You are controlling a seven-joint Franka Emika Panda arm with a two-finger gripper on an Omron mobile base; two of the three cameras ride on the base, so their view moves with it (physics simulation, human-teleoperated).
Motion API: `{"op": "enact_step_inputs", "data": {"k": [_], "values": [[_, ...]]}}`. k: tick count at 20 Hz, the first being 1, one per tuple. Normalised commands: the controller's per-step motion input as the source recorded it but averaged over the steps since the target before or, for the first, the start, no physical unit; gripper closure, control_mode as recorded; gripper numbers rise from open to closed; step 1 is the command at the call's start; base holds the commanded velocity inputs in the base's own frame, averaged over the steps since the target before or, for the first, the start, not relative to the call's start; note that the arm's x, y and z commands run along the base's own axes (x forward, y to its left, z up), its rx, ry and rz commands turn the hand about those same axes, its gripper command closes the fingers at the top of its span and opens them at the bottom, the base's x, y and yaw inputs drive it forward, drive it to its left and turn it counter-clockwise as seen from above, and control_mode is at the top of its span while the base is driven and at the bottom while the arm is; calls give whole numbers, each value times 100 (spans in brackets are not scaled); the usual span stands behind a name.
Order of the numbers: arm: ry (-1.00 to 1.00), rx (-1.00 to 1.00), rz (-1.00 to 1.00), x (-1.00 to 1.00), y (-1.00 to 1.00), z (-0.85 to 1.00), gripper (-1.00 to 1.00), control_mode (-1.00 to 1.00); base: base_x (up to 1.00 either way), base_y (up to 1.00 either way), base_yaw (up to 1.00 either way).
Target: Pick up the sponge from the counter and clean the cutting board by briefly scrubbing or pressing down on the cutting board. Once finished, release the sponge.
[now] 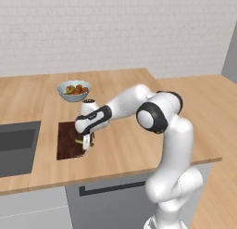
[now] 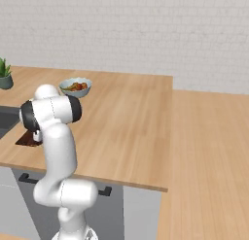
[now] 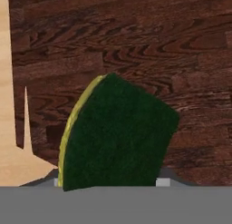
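Note:
The dark reddish-brown cutting board (image 1: 68, 140) lies on the light-wood counter (image 1: 129, 144) between the sink and the arm. My gripper (image 1: 86, 143) hangs low over the board's right edge, shut on the sponge (image 1: 80, 142). In the hand view the sponge (image 3: 118, 132) sits tilted between the fingers, dark green face toward the camera and a yellow edge on its left. It hides little of either fingertip. Behind it lies the grain of the cutting board (image 3: 136, 46), with a strip of counter (image 3: 4, 82) at the left. I cannot tell whether the sponge touches the board.
A pale bowl of fruit (image 1: 74, 90) stands behind the board. The grey sink basin (image 1: 16, 147) lies just left of it. A small potted plant (image 2: 5, 74) is at the far left in the right base view. To the right of the arm the counter (image 2: 136, 117) runs wide.

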Motion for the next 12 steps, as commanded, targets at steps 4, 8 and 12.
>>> {"op": "enact_step_inputs", "data": {"k": [4, 8, 12], "values": [[-3, 0, 11, 24, 0, -53, 100, -100, 0, 0, 0], [-15, 0, 8, 40, -11, -12, 100, -100, 0, 0, 0], [-23, 1, 8, 58, -16, -1, 100, -100, 0, 0, 0]]}}
